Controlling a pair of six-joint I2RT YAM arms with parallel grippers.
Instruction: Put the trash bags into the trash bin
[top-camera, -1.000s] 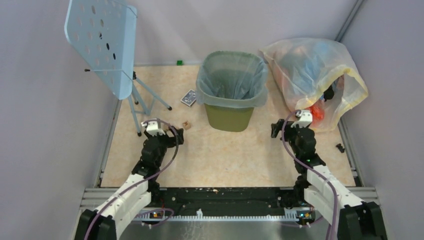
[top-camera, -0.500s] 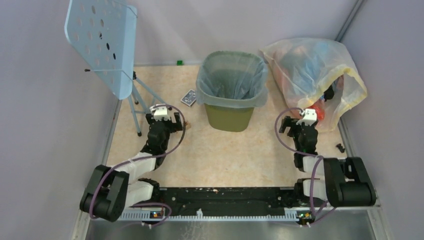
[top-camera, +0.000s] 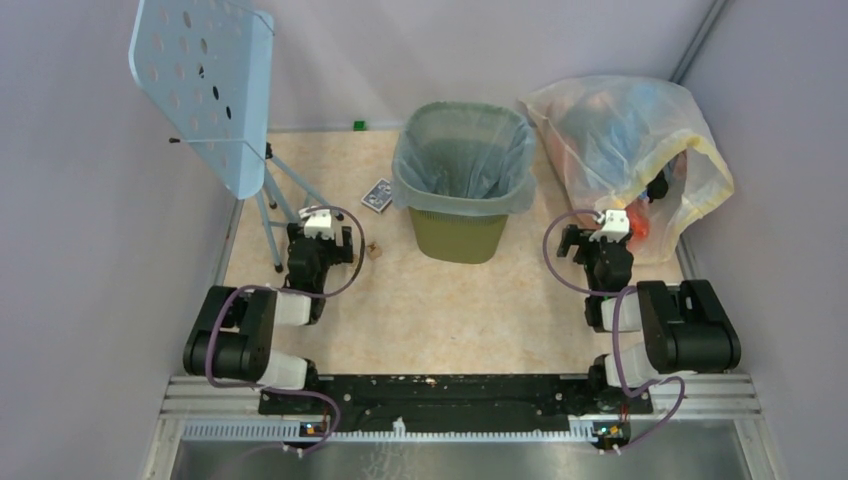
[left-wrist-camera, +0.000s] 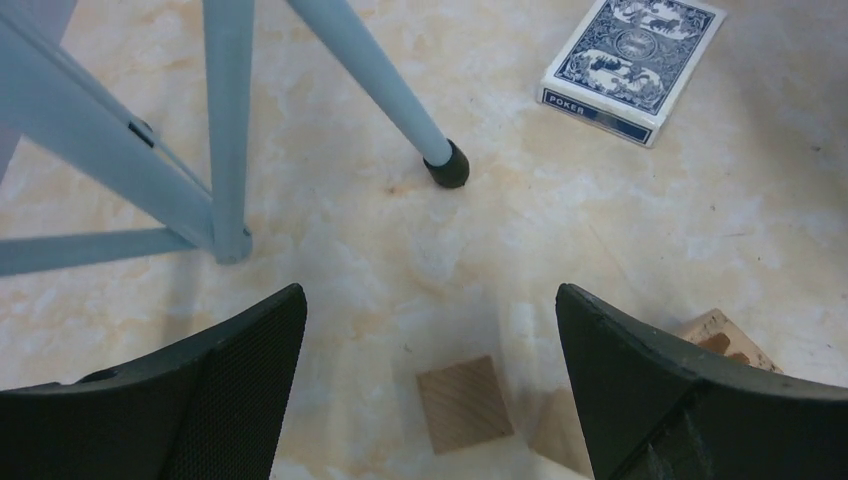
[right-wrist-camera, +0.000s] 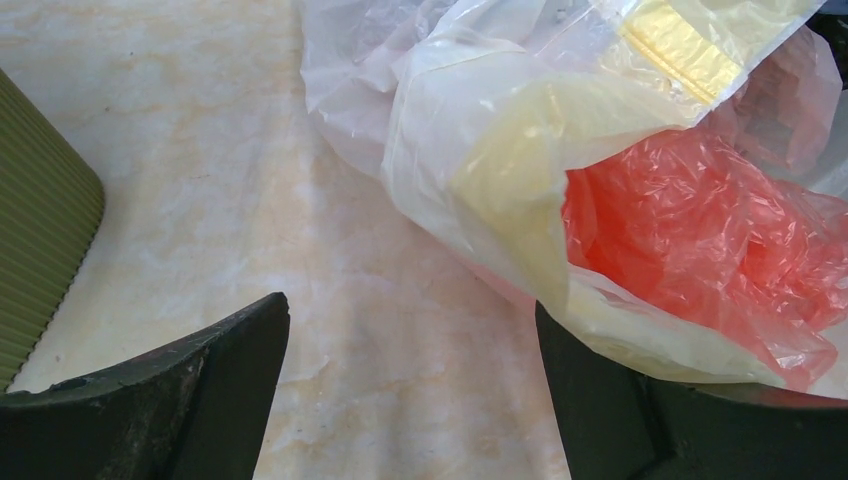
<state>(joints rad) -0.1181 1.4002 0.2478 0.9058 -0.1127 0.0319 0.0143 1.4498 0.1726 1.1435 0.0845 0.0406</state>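
- The trash bag (top-camera: 463, 150) lines the trash bin (top-camera: 458, 237) at the far middle of the table (top-camera: 430, 310), its edge folded over the rim.
- The left tool (left-wrist-camera: 430, 305) and right tool (right-wrist-camera: 410, 310) both stand apart, holding nothing.
- The task looks complete, with nothing left to do.

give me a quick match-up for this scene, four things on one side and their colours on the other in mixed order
Things:
1. trash bin
2. card box
3. music stand
4. sack

Colours:
A. pale blue
B. clear with a yellowish tint
C. olive green
D. dark blue pattern on white

Pairs: 1-C, 2-D, 3-A, 4-B
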